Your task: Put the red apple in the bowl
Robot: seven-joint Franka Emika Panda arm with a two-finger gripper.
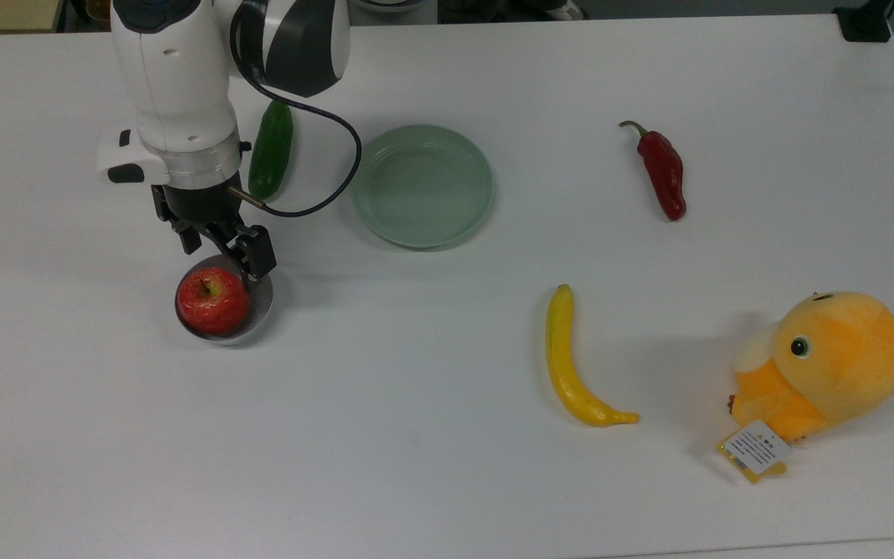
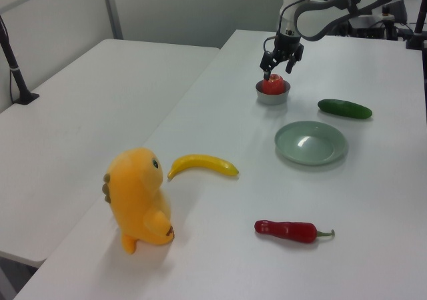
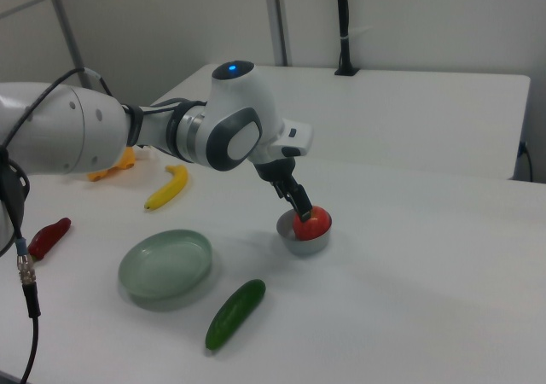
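Note:
The red apple (image 1: 213,300) (image 2: 272,84) (image 3: 312,223) rests inside the small grey bowl (image 1: 262,304) (image 2: 273,99) (image 3: 300,245) at the top view's left, stem up and filling most of it. My gripper (image 1: 223,250) (image 2: 277,65) (image 3: 299,201) hangs just above the apple, open, its two black fingers spread on either side and holding nothing. In the top view the fingers overlap the bowl's far rim.
A green cucumber (image 1: 271,149) lies behind the arm and a pale green plate (image 1: 422,186) sits to the top view's right of the bowl. Farther right are a red chili (image 1: 664,172), a banana (image 1: 571,365) and an orange plush toy (image 1: 827,361).

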